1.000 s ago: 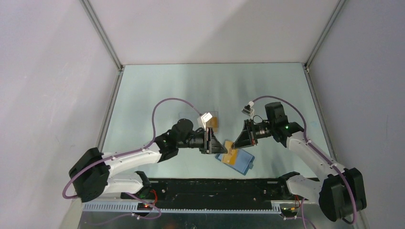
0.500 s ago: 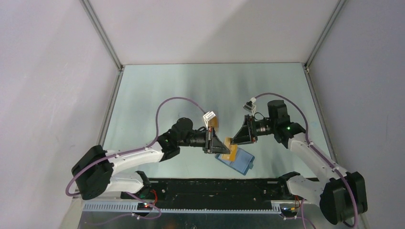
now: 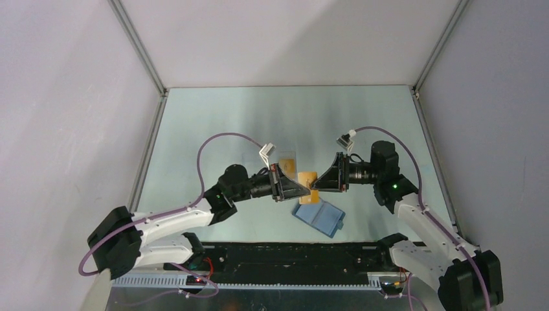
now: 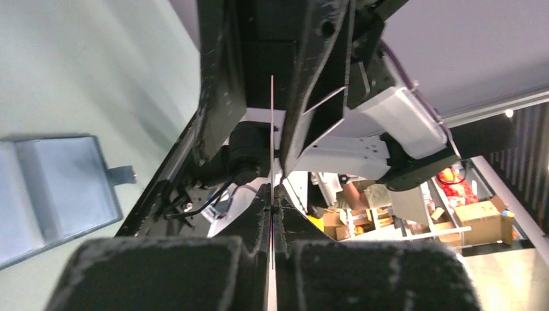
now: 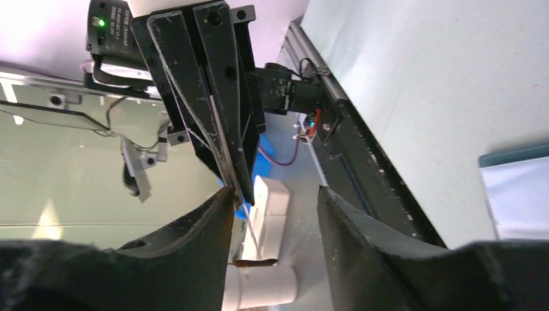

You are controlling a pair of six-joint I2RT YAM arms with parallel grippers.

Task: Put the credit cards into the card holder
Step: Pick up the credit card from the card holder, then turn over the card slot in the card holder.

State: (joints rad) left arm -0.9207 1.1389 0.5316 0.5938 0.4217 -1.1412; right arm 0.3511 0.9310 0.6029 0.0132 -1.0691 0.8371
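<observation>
An orange-tan credit card point(image 3: 308, 177) hangs in the air above the table, and my left gripper point(image 3: 300, 189) is shut on it. In the left wrist view the card point(image 4: 272, 123) shows edge-on as a thin line running out from the closed left gripper point(image 4: 272, 194). My right gripper point(image 3: 319, 184) faces it from the right and stands open. The card's point(image 5: 251, 227) free end lies between the jaws of the right gripper point(image 5: 275, 210), close to one finger. The blue card holder point(image 3: 318, 218) lies open on the table just below both grippers. A second orange card point(image 3: 289, 167) lies behind the left wrist.
A clear plastic sheet point(image 3: 283, 158) lies on the table by the second card. The black base rail point(image 3: 285, 254) runs along the near edge. The enclosure's walls stand at the left, right and back, with a metal frame post point(image 3: 139, 45) at the back left.
The left gripper shut on the card and the right gripper let go of it and opened. Both grippers rose and shifted back from the card holder with the card between them.
</observation>
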